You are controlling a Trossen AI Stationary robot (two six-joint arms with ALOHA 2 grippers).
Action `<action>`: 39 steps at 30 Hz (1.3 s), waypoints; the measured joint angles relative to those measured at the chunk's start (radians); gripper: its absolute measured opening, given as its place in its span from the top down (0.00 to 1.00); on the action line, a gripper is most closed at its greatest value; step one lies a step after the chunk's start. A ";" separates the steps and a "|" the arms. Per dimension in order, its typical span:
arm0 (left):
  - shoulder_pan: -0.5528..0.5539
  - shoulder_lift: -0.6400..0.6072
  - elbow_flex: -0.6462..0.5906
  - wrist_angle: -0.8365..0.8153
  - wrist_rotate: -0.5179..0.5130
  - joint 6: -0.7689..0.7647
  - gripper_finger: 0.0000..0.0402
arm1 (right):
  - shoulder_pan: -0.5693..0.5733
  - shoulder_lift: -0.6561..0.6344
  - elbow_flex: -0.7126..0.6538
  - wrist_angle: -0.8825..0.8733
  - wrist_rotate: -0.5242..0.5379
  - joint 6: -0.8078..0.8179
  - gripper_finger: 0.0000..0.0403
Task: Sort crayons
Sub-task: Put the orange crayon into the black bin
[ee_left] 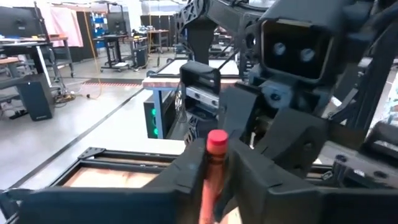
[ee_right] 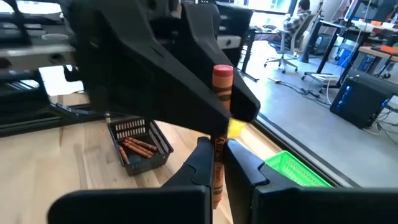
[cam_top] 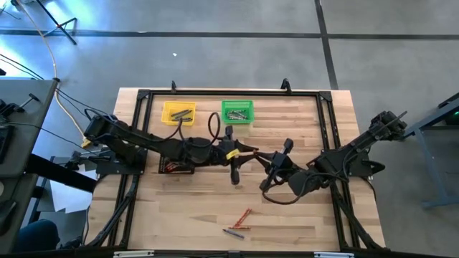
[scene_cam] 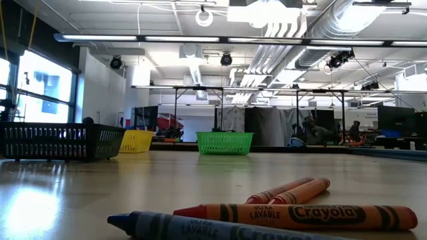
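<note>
One orange-red crayon [ee_left: 216, 146] stands upright in the air above the table's middle, between both grippers. My left gripper [ee_left: 214, 180] reaches in from the table's left and is closing on it. My right gripper [ee_right: 217, 163] reaches in from the right and is shut on the same crayon lower down. In the high view the two grippers meet at the centre [cam_top: 258, 156]. Loose crayons lie near the table's front edge: orange-red ones [cam_top: 244, 216] and a blue-grey one [cam_top: 233, 233]. The low view shows them close up [scene_cam: 300, 215]. My left gripper is closing on the crayon between its two fingers, a little below the flat top end [ee_left: 215, 163]. The fingers come in level from the table's left and lie across the crayon, which stands upright, clear of the table. My right gripper pinches the crayon's lower part [ee_right: 217, 155] between its two fingers, below where the left fingers [ee_right: 239, 112] cross it. It comes from the table's right, nearly level. The crayon's top end [ee_right: 222, 73] stands above both pairs of fingers.
At the table's far side stand a yellow bin [cam_top: 178, 112] and a green bin [cam_top: 237, 111], each with grey crayons in it. Under my left arm, a black mesh bin [ee_right: 138, 146] holds orange-red crayons. A black frame [cam_top: 143, 94] runs round the table.
</note>
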 joint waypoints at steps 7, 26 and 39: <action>0.010 -0.002 0.000 -0.017 0.001 -0.007 0.98 | 0.000 0.000 0.000 0.019 -0.003 -0.025 0.98; 0.008 0.000 0.000 -0.057 -0.032 -0.002 0.99 | 0.009 -0.020 0.000 -0.060 -0.093 -0.033 0.77; -0.053 -0.149 0.000 -0.660 -0.333 -0.161 0.99 | 0.081 -0.141 0.000 -0.475 -0.200 0.422 0.64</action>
